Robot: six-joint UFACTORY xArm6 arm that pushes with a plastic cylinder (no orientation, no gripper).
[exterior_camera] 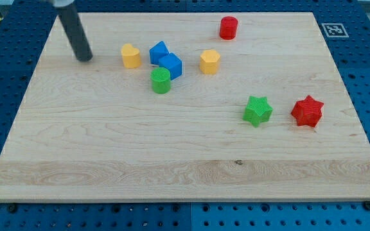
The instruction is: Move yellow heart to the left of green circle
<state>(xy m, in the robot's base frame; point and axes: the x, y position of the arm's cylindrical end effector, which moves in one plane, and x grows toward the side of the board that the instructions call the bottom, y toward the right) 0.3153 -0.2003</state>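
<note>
The yellow heart (130,56) lies in the board's upper left part. The green circle (161,81) lies just below and to the right of it, touching a blue block (171,65). My tip (85,59) rests on the board to the left of the yellow heart, about a block's width of bare wood apart from it. The dark rod rises from the tip toward the view's top left.
A second blue block (158,51) sits right of the yellow heart. A yellow hexagon (210,61), a red cylinder (229,27), a green star (257,110) and a red star (308,111) lie farther right on the wooden board (185,173).
</note>
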